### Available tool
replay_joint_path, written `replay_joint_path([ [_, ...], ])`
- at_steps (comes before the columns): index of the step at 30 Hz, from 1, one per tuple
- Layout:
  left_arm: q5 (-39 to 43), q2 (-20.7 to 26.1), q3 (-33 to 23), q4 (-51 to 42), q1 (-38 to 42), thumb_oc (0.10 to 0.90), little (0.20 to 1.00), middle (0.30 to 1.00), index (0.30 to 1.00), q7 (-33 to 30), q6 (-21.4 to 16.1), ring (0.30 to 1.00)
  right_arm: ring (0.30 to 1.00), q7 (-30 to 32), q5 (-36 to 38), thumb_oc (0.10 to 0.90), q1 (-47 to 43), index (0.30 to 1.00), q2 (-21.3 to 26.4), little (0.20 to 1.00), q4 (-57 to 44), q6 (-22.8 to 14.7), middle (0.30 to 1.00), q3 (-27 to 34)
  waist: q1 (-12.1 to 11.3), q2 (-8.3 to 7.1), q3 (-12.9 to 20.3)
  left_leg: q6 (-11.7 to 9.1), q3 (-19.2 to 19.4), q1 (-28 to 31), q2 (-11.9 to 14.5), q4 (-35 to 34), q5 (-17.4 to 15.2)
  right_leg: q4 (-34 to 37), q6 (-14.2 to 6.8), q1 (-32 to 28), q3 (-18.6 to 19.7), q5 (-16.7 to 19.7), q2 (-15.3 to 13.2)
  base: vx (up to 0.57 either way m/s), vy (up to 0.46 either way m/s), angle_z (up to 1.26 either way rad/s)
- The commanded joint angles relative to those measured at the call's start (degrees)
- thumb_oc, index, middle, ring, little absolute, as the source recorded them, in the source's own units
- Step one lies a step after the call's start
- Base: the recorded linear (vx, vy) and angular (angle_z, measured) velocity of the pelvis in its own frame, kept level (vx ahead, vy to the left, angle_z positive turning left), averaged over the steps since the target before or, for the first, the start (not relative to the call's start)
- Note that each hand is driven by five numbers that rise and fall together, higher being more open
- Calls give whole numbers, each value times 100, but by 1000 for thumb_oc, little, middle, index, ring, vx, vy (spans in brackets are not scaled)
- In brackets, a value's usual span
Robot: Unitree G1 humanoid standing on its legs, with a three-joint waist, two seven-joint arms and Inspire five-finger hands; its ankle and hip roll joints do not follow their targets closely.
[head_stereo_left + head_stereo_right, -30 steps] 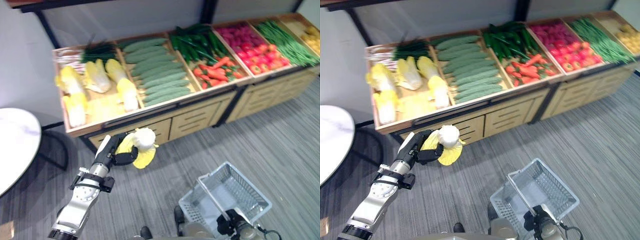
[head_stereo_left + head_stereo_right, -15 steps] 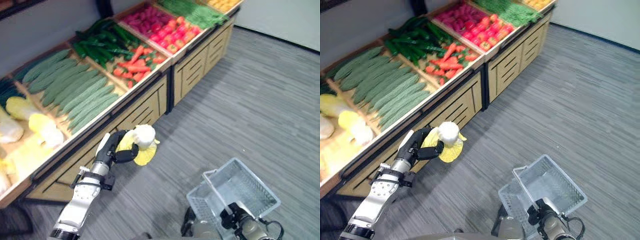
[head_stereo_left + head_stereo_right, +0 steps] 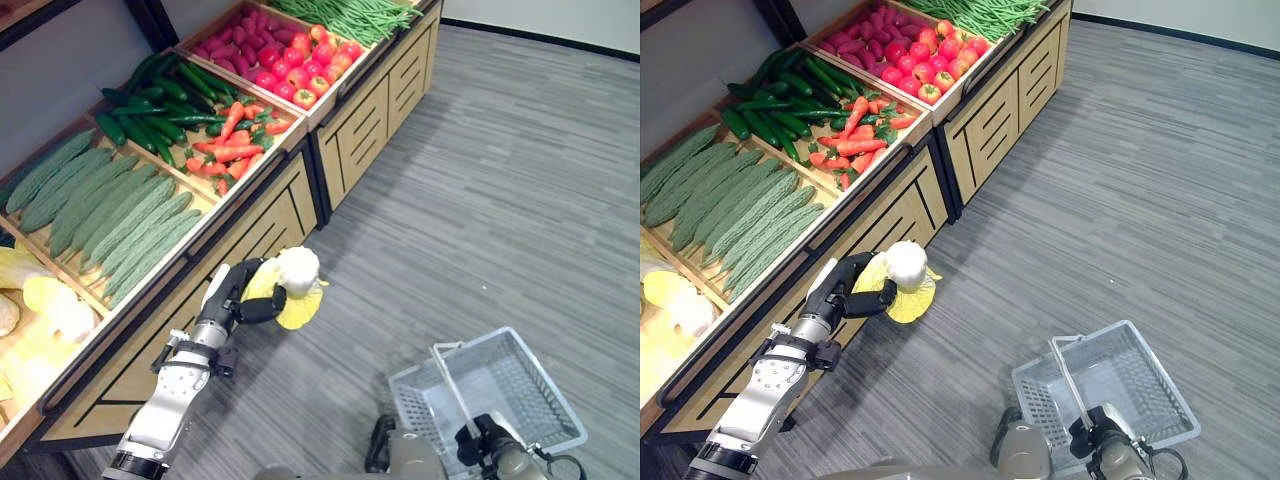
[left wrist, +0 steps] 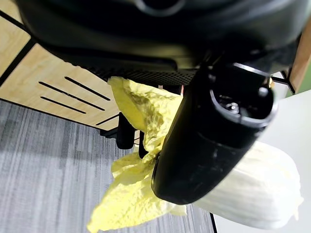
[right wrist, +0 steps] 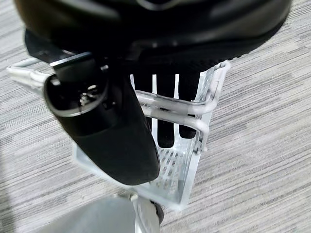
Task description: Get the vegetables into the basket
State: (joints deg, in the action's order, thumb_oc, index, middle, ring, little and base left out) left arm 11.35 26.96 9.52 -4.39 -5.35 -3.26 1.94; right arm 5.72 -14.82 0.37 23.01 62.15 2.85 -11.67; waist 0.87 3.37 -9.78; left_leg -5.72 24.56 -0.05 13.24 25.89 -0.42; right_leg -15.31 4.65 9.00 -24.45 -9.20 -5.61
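Above the grey floor (image 3: 520, 180), in front of the wooden stand (image 3: 270, 215), the left robot hand (image 3: 243, 300) holds a cabbage (image 3: 290, 285), its fingers curled round the pale head and yellow leaves; the left wrist view shows the thumb (image 4: 209, 141) lying across the cabbage. At lower right, the right robot hand (image 5: 165, 104) grips the handle of the plastic basket (image 3: 520, 390), fingers hooked over the bar. Cabbage and basket are well apart, the cabbage up and to the left of the basket. Compared with half a second ago, the whole view has swung further along the stand: the cucumbers (image 3: 110, 215) now lie far left, and the carrots (image 3: 230, 140) and tomatoes (image 3: 290, 70) have shifted left too. Both hands keep the same hold, and the cabbage remains outside the basket.
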Motion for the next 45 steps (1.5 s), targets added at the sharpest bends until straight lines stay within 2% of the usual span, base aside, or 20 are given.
replay_joint_path([
  [1, 44, -7, -592, -713, 369, 400, 300, 300, 300, -287, -650, 300, 300, -7, 39, 400, -94, 300, 90, 300, -86, -132, 300, -318, 70, -445, -65, 194, -648, -85, -727, -2168, -195, 1608, -759, -892, -71, 401, 153, 191, -36, -61],
  [2, 44, -6, -594, -714, 363, 400, 300, 300, 300, -286, -651, 300, 300, -7, 38, 400, -92, 300, 89, 300, -87, -132, 300, -322, 69, -448, -63, 197, -641, -61, -737, -2213, -173, 1612, -761, -896, -66, 404, 151, 147, 25, -66],
  [4, 98, -29, -664, -719, 249, 400, 300, 300, 300, -311, -682, 300, 300, 0, 3, 400, -63, 300, 128, 300, -114, -144, 300, -326, 13, -477, -65, 166, -1056, -193, -749, -2704, 29, 1607, -708, -904, 30, 374, 171, 66, 36, -44],
  [5, 99, -30, -665, -721, 247, 400, 300, 300, 300, -310, -683, 300, 300, -1, 2, 400, -60, 300, 130, 300, -118, -143, 300, -325, 25, -482, -58, 173, -1058, -188, -762, -2744, 63, 1613, -699, -899, 12, 373, 165, 86, 94, -41],
  [6, 95, -37, -734, -734, 189, 400, 300, 300, 300, -340, -711, 300, 300, -3, -33, 400, -78, 300, 155, 300, -144, -163, 300, -361, -33, -486, -72, 160, -1718, -325, -850, -3089, 335, 1590, -602, -931, 95, 344, 193, 92, 160, -39],
  [7, 70, -48, -767, -725, 175, 400, 300, 300, 300, -366, -746, 300, 300, 7, -27, 400, -145, 300, 155, 300, -97, -182, 300, -382, -89, -465, -97, 112, -2298, -469, -961, -3089, 376, 1533, -592, -959, 270, 334, 221, 132, 227, -59],
  [9, 25, -26, -800, -710, 178, 400, 300, 300, 300, -401, -761, 300, 300, 3, -13, 400, -241, 300, 149, 300, -37, -218, 300, -422, -85, -431, -99, 101, -2751, -488, -1037, -3089, 383, 1402, -562, -975, 521, 271, 246, 171, 299, -81],
  [10, 20, 18, -840, -706, 116, 400, 300, 300, 300, -421, -772, 300, 300, -43, -5, 400, -276, 300, 115, 300, -49, -231, 300, -455, -90, -417, -80, 269, -2882, -318, -1110, -3037, 200, 1149, -586, -977, 829, 147, 219, 242, 402, -111],
  [12, -7, 35, -833, -689, 108, 400, 300, 300, 300, -424, -754, 300, 300, -56, -28, 400, -283, 300, 89, 300, -54, -223, 300, -499, -138, -444, -52, 337, -2814, -269, -1142, -2912, 65, 1091, -629, -982, 978, 150, 188, 159, 288, -108],
  [13, -31, 62, -821, -691, 117, 400, 300, 300, 300, -421, -756, 300, 300, -62, -34, 400, -275, 300, 67, 300, -55, -212, 300, -477, -141, -444, -44, 413, -2739, -255, -1188, -2810, -23, 1004, -675, -990, 1042, 162, 128, 143, 368, -67],
  [14, -29, 157, -813, -680, 106, 400, 300, 300, 300, -398, -754, 300, 300, -36, 12, 400, -325, 300, 8, 300, -33, -190, 300, -427, -126, -456, -7, 573, -2598, -155, -1263, -2810, -127, 880, -775, -957, 1205, 190, 68, 142, 369, -48],
  [19, -90, 319, -807, -620, 151, 400, 300, 300, 300, -412, -731, 300, 300, 21, 90, 400, -355, 300, -111, 300, -67, -152, 300, -360, -134, -446, 81, 734, -2250, 73, -1329, -3089, -152, 829, -940, -840, 1483, 298, 0, 70, 279, -49],
  [20, -87, 352, -830, -579, 155, 400, 300, 300, 300, -453, -694, 300, 300, 37, 121, 400, -340, 300, -185, 300, -115, -113, 300, -333, -113, -442, 127, 784, -2087, 99, -1364, -3089, -245, 848, -1022, -774, 1576, 381, -42, 36, 240, -49],
  [25, -258, 406, -709, -391, 188, 400, 300, 300, 300, -357, -574, 300, 300, 78, 169, 400, -368, 300, -288, 300, -128, -59, 300, -259, -69, -369, 193, 913, -1816, 272, -1461, -3089, -429, 1081, -1195, -843, 1702, 632, -143, 50, 204, -31],
  [32, -410, 586, -436, -55, 226, 400, 300, 300, 300, -110, -405, 300, 300, 87, 100, 400, -574, 300, -83, 300, -463, 39, 300, -242, -57, -350, 304, 954, -1611, 427, -1475, -3089, -527, 1450, -1261, -1027, 1792, 824, -182, 20, 54, -19],
  [38, -1180, 963, -94, 203, 536, 400, 300, 300, 300, 290, -156, 300, 300, 36, 110, 400, -1214, 300, 344, 300, -837, 145, 300, -275, -28, -359, 378, 925, -1536, 520, -1447, -3089, -543, 1645, -1248, -1152, 1849, 856, -155, -4, -20, -17],
  [42, -1882, 1105, 45, 301, 771, 400, 300, 300, 300, 232, -15, 300, 300, 133, 155, 400, -1611, 300, 590, 300, -1450, 237, 300, -211, -21, -355, 430, 897, -1536, 554, -1417, -3089, -546, 1810, -1217, -1248, 1825, 878, -135, -6, -56, -3],
  [45, -2205, 1127, 67, 264, 823, 400, 300, 300, 300, 172, 32, 300, 300, 172, 172, 400, -1667, 300, 592, 300, -1677, 258, 300, -200, -19, -345, 444, 886, -1530, 587, -1404, -3089, -547, 1852, -1199, -1287, 1826, 882, -121, 5, -51, -2],
])
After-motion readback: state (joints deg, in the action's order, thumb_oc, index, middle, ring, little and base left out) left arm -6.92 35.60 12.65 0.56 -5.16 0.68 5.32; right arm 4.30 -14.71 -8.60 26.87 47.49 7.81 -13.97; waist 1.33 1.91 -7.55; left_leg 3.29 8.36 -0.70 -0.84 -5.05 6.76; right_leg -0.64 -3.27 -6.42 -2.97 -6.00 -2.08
